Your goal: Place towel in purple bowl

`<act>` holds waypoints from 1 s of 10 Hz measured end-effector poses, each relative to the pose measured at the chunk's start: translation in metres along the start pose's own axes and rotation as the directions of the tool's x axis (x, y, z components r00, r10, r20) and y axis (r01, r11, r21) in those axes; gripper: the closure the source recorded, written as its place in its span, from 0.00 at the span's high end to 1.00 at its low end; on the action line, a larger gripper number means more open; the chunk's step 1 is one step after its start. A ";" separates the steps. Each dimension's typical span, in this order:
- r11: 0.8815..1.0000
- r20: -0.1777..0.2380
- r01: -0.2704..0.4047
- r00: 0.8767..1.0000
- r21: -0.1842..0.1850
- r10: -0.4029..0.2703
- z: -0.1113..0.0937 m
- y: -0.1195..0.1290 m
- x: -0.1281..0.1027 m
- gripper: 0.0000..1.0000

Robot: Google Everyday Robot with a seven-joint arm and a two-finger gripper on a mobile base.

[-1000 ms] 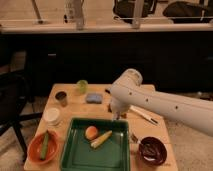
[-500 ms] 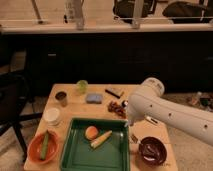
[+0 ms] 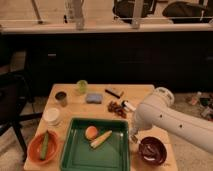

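The gripper (image 3: 133, 135) was closed and hung low by the right edge of the green tray (image 3: 80, 156), very near the purple bowl (image 3: 141, 149), at its 10 o'clock. The bowl sat at the counter's (image 3: 145, 94) 5 o'clock corner. A small pale bit (image 3: 133, 137) showed at the gripper's tip, but I could not tell if it was the towel.

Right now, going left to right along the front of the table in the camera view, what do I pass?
Along that edge: orange bowl → green tray → gripper, low between the tray's right rim and the next bowl → purple bowl.
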State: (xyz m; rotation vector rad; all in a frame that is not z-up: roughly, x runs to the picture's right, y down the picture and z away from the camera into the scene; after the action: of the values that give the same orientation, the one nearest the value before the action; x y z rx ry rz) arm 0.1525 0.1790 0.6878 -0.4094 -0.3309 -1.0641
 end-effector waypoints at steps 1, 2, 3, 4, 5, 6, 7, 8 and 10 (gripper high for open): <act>1.000 0.001 -0.001 1.000 0.000 0.001 0.000 0.000 0.000 0.00; 1.000 0.000 -0.001 1.000 0.000 0.001 0.000 0.001 0.000 0.00; 1.000 0.000 -0.002 1.000 0.000 0.002 0.000 0.001 0.000 0.00; 1.000 0.000 0.000 1.000 0.000 0.000 0.000 0.000 0.000 0.00; 1.000 0.002 0.001 1.000 0.001 -0.001 0.001 -0.001 0.000 0.00; 1.000 0.006 -0.001 1.000 -0.001 0.001 0.002 -0.001 0.001 0.00; 1.000 0.025 -0.010 1.000 -0.012 0.010 0.007 0.003 0.001 0.00; 0.999 0.046 -0.021 0.999 -0.032 0.023 0.017 0.008 -0.001 0.00; 0.997 0.066 -0.057 0.996 -0.062 0.061 0.026 0.026 -0.007 0.00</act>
State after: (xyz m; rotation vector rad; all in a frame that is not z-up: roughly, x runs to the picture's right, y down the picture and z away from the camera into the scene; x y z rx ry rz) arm 0.1711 0.2076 0.7034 -0.5064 -0.3457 -1.0062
